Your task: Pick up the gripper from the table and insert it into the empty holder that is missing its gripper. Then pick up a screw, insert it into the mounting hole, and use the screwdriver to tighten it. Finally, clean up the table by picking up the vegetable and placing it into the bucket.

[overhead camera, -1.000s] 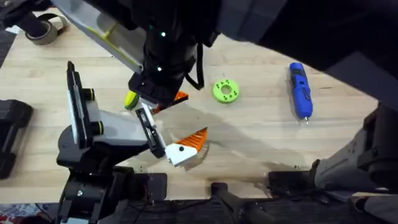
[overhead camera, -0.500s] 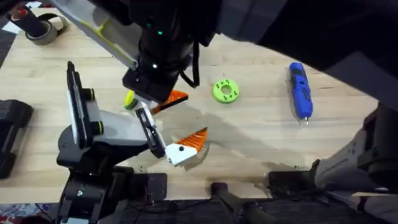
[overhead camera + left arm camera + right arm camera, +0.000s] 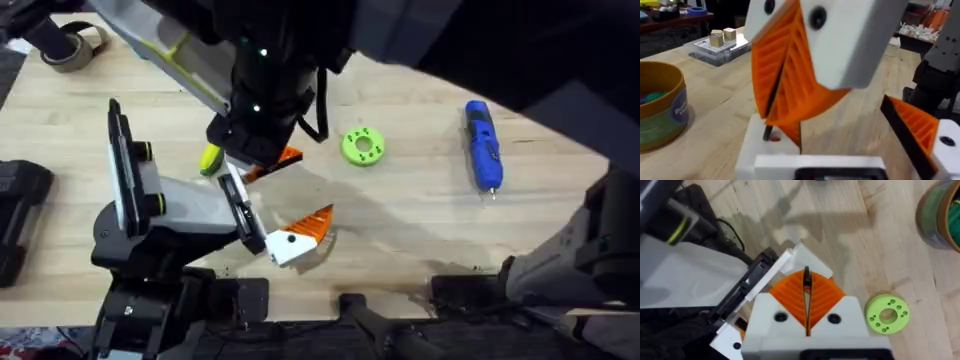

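Note:
My left arm carries the holder (image 3: 180,205), a grey-white body with a tall black side plate. Its two orange ribbed fingers stand one on each side. My right gripper (image 3: 806,287) hangs just over the holder's black rail. It is shut on the screw, a thin dark piece whose lower end reaches down to the mounting hole in the holder's white body. The yellow vegetable (image 3: 209,159) lies on the table just behind the holder. The blue screwdriver (image 3: 482,145) lies far right.
A green disc with holes (image 3: 362,146) lies right of the right gripper. The round bucket (image 3: 665,115) stands beyond the holder. At the back left corner lies a tape roll (image 3: 70,47), and a black object (image 3: 20,215) sits at the left edge.
The right gripper swayed slightly left half a second ago and has come back to where it was. The holder and the table items have not moved.

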You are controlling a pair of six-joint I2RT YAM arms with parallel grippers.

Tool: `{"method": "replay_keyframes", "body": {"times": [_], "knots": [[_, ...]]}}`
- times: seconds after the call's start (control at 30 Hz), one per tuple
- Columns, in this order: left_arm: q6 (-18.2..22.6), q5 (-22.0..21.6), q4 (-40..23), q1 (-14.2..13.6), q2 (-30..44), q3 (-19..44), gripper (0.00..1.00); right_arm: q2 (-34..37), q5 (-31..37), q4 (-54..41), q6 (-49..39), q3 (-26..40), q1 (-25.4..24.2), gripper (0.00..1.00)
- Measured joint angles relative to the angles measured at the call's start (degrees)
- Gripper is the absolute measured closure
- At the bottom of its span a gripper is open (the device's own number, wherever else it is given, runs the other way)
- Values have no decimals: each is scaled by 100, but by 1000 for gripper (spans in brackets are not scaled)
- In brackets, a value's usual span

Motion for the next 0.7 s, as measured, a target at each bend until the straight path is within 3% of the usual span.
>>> {"method": "replay_keyframes", "body": {"times": [0.7], "knots": [[2,2,0,0,0,0,17,-106,-1,-13,-47,15,-67,989]]}}
